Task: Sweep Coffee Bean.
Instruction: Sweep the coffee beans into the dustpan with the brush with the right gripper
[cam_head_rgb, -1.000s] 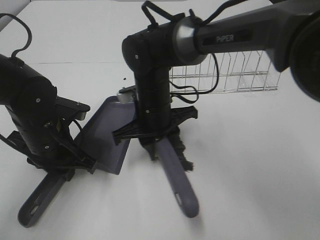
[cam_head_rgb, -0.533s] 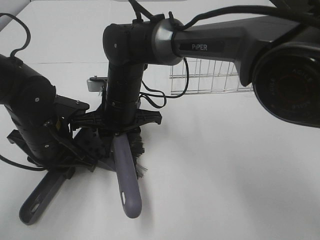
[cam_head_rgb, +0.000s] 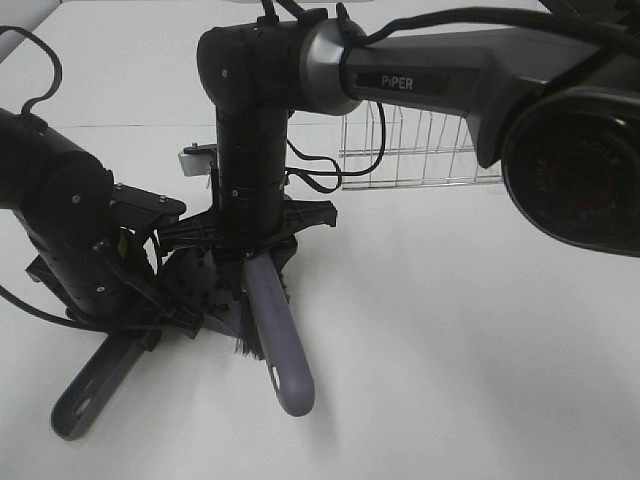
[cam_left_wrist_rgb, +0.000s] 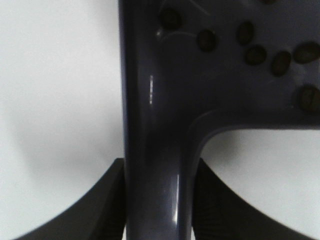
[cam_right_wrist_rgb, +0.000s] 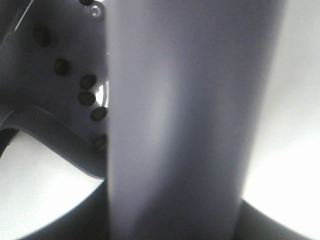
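Note:
My left gripper (cam_head_rgb: 135, 328) is shut on the handle (cam_head_rgb: 98, 388) of the grey-purple dustpan (cam_head_rgb: 196, 300), which rests on the white table. Several dark coffee beans (cam_head_rgb: 216, 290) lie inside the pan; they also show in the left wrist view (cam_left_wrist_rgb: 255, 52) and the right wrist view (cam_right_wrist_rgb: 88, 95). My right gripper (cam_head_rgb: 256, 256) is shut on the grey-purple brush handle (cam_head_rgb: 280, 350) and holds the brush over the pan's mouth, with its black bristles (cam_head_rgb: 250, 345) at the pan's front edge. The arms hide much of the pan.
A wire rack (cam_head_rgb: 420, 150) stands behind the right arm at the back. Bare white table lies to the right and front of the brush.
My right arm has carried the brush left, from beside the dustpan to over its mouth. Beans now show inside the pan. The left gripper and dustpan have shifted only slightly.

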